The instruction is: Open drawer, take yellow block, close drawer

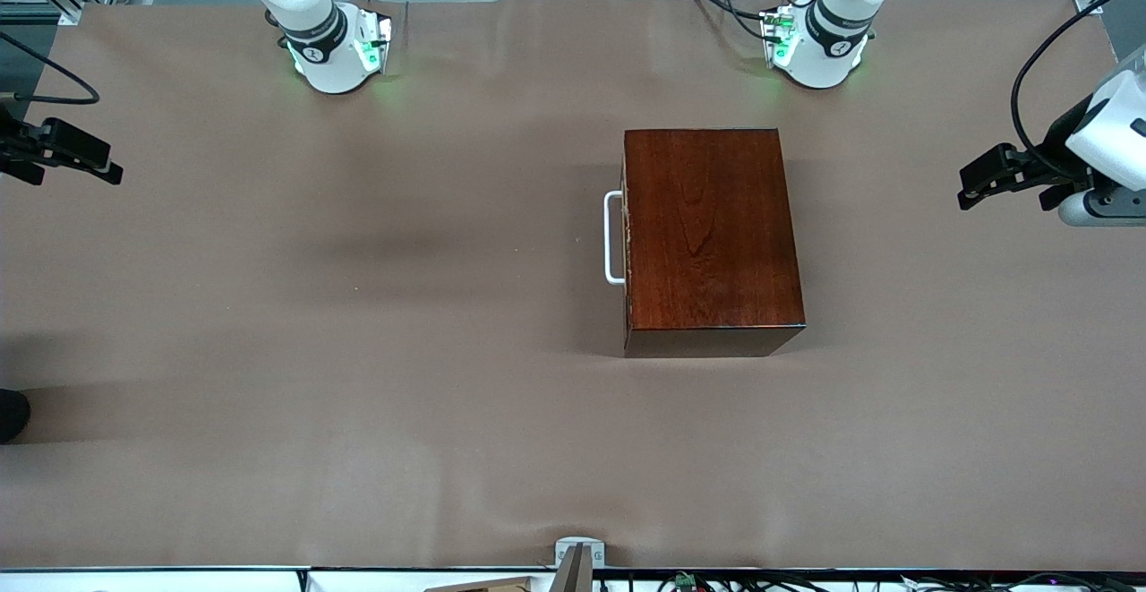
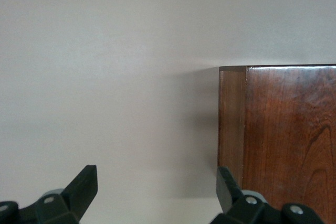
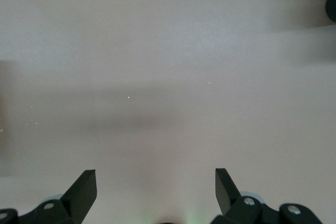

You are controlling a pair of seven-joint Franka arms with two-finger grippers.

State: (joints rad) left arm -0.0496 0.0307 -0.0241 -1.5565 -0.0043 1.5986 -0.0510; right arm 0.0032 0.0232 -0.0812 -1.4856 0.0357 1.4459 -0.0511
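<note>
On the brown table [image 1: 358,350] sits the wooden box [image 1: 707,234], its drawer [image 1: 627,243] shut, white handle [image 1: 612,238] toward the right arm's end. Left gripper [image 1: 971,187] and right gripper [image 1: 107,171] hang wide and empty over opposite table ends.

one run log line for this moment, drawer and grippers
drawer shut, handle untouched | yellow block unseen | left gripper open over table | right gripper open over table

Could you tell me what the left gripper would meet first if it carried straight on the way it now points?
Probably the bare table: the open left gripper points straight down beside the wooden box, one fingertip lined up near the box's edge. Depth is unclear; it might just clip the box on the way.
</note>
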